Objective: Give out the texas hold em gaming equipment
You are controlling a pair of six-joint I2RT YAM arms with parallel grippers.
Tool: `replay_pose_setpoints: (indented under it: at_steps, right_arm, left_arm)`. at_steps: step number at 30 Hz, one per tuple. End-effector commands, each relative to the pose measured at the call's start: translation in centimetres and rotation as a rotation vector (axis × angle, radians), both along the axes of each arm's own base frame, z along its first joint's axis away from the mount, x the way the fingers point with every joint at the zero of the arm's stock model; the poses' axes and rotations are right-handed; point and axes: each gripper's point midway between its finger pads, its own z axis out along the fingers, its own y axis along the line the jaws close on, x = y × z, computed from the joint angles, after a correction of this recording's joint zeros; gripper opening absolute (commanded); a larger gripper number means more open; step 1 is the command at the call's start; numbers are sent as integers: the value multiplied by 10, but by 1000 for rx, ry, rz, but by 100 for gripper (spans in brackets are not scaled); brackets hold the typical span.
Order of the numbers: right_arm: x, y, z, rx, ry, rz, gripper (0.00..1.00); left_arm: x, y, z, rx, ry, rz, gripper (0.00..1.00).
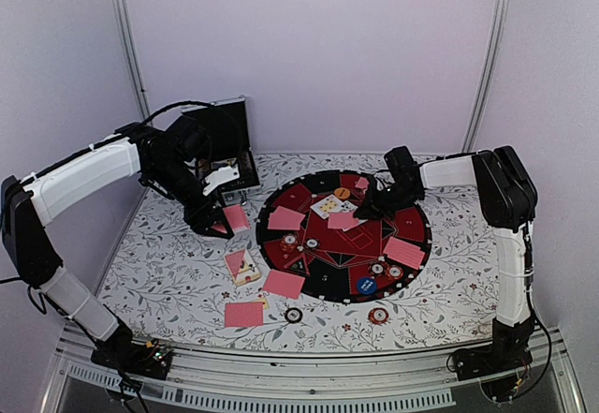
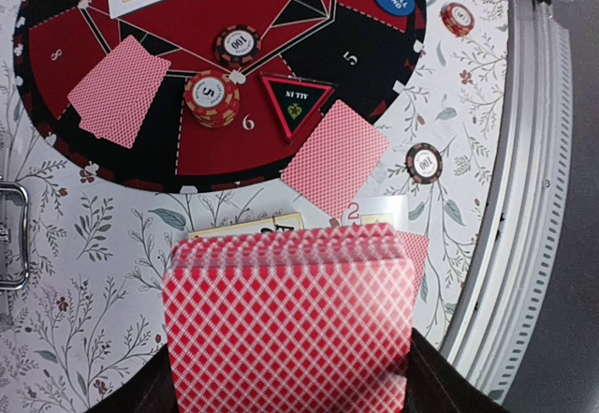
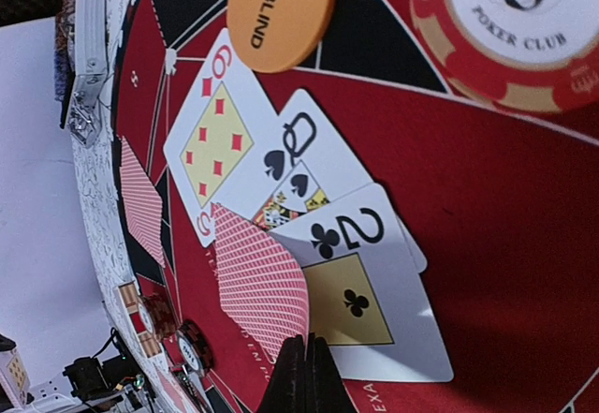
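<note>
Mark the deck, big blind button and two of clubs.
deck point(image 2: 290, 338), left wrist view, top card's back
big blind button point(image 3: 281, 6), right wrist view, orange face
two of clubs point(image 3: 356, 301), right wrist view, centre pip

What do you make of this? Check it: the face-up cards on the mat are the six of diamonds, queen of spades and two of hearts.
One slip: the two is of clubs, not hearts, as the right wrist view shows. The six of diamonds and queen of spades lie face up on the mat as stated.
</note>
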Motion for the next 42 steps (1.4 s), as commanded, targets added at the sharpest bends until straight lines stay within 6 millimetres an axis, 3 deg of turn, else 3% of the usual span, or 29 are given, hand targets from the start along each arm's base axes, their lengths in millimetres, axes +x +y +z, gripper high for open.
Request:
replay_pose_setpoints:
  at_steps: [1, 7, 11, 21, 24, 27, 31, 35, 37, 42]
  right_arm:
    - [0, -11, -9, -75, 3, 4, 2]
    - [3, -13, -1, -93, -7, 0, 17]
    - [9, -13, 14, -102, -39, -8, 33]
    - [14, -26, 40, -177, -92, -23, 50]
    - [17, -26, 66, -162, -141, -37, 66]
    - [18, -22, 97, -116, -198, -43, 97]
    - [28, -26, 131, -28, -222, -124, 99]
    - [19, -27, 125, 213, -170, -96, 99]
    - [16, -24, 144, 275, -201, -118, 99]
    - [0, 12, 158, 266, -223, -30, 99]
  left_arm:
    - [2, -1, 8, -26, -14, -3, 0]
    - [3, -1, 10, -29, -18, -3, 0]
    - [2, -1, 9, -27, -16, -5, 0]
    - [2, -2, 10, -33, -16, -8, 0]
    - [2, -2, 10, -34, -14, -6, 0]
    - [2, -2, 11, -34, -18, -6, 0]
    - [2, -2, 12, -35, -20, -5, 0]
    - [2, -1, 13, -38, -22, -3, 0]
    - [3, -1, 15, -39, -27, -2, 0]
    - [4, -2, 16, -38, -31, -2, 0]
